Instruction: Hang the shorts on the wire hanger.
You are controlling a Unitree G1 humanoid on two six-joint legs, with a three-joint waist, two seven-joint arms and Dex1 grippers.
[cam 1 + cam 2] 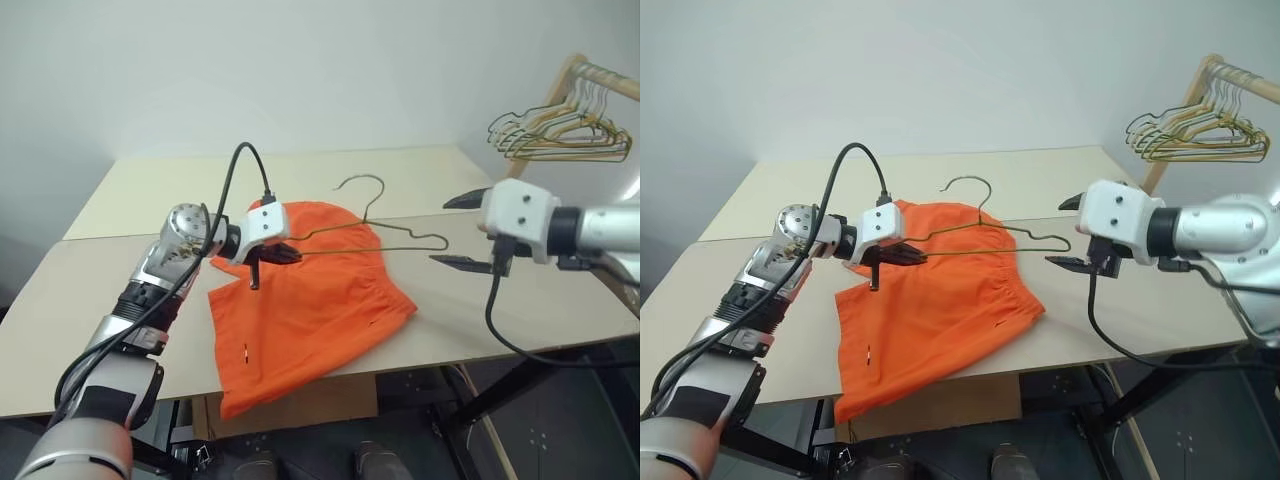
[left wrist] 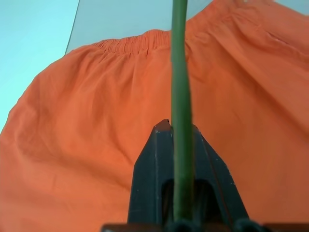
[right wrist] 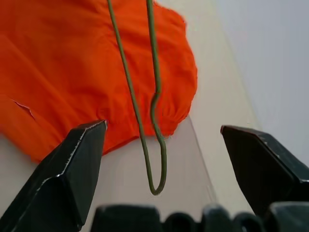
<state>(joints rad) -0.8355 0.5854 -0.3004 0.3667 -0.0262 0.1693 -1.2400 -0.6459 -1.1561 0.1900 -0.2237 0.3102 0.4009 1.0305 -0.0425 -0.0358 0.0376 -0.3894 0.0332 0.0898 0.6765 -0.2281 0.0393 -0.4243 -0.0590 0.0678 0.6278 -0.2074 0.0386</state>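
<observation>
In left claw (image 1: 285,253): wire hanger (image 1: 385,232).

My left arm reaches in from the near left, wrist bent right – its gripper (image 1: 283,254) is clamped tight, fingers pinched together on the wire hanger (image 1: 375,232). My right arm comes in from the right, gripper (image 1: 1072,232) pointing left – fingers spread wide, holding nothing.
</observation>
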